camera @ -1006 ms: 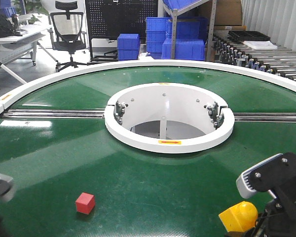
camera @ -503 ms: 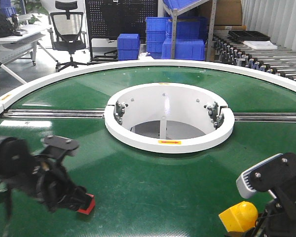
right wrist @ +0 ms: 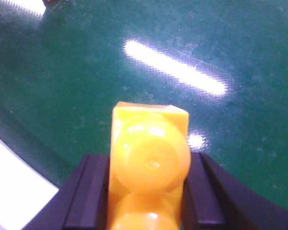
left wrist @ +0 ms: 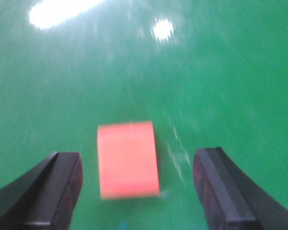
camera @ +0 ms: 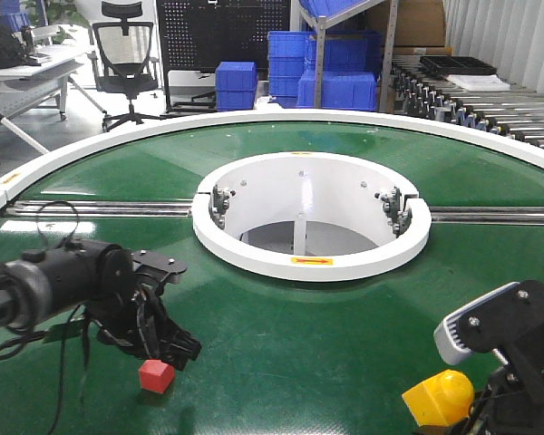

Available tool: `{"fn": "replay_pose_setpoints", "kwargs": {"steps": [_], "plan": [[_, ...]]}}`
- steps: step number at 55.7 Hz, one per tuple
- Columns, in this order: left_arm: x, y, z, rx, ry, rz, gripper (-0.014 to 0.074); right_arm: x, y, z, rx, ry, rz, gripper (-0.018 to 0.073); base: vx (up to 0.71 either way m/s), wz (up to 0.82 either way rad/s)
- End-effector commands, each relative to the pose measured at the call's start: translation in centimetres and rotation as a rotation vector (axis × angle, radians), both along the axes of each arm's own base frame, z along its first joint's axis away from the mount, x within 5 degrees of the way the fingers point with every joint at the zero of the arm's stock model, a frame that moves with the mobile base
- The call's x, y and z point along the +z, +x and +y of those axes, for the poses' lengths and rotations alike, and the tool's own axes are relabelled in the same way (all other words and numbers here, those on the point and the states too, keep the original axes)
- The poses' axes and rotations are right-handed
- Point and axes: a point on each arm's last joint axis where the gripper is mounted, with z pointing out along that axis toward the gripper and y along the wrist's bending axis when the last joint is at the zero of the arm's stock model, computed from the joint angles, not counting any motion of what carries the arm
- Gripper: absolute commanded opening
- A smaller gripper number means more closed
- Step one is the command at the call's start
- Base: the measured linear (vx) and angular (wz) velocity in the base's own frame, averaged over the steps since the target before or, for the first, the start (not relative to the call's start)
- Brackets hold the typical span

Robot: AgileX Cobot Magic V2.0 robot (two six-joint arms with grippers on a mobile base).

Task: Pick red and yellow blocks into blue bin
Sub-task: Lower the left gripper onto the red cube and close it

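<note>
Right gripper (right wrist: 148, 194) clamps yellow studded brick (right wrist: 149, 153). Left gripper (left wrist: 137, 191), jaws wide, hovers above red cube (left wrist: 128, 158) on green table (camera: 344, 344), ungripped. Blue bin out of view; neither block binned.

The red cube (camera: 156, 375) lies flat and free, near and front-left of the white ring (camera: 311, 216). The yellow brick (camera: 438, 397), with two round studs, is front-right of the ring, clamped in the right gripper (right wrist: 149, 187).
</note>
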Motion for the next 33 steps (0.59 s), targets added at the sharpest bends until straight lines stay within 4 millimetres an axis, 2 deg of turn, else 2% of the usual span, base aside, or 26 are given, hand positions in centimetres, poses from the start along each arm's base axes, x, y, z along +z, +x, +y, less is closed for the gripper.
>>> {"fn": "replay_pose_setpoints", "kwargs": {"steps": [1,9,24,33], "plan": [[3.1,0.8,-0.1,0.028,-0.044,-0.099,0.0594,1.6,0.1,0.0,0.011,0.032,-0.101,0.0276,0.0,0.0],[2.1,1.8,0.1,0.041,-0.045,-0.074,0.0594,1.6,0.1,0.0,0.011,0.033,-0.101,0.0276,0.0,0.0],[1.0,2.0,0.0,0.041,-0.037,-0.05,0.0587,1.6,0.1,0.0,0.011,0.032,-0.1,0.0276,0.0,0.0],[0.9,1.8,0.1,0.04,-0.031,-0.029,0.0513,1.6,0.1,0.0,0.011,0.032,-0.1,0.0276,0.0,0.0]]}}
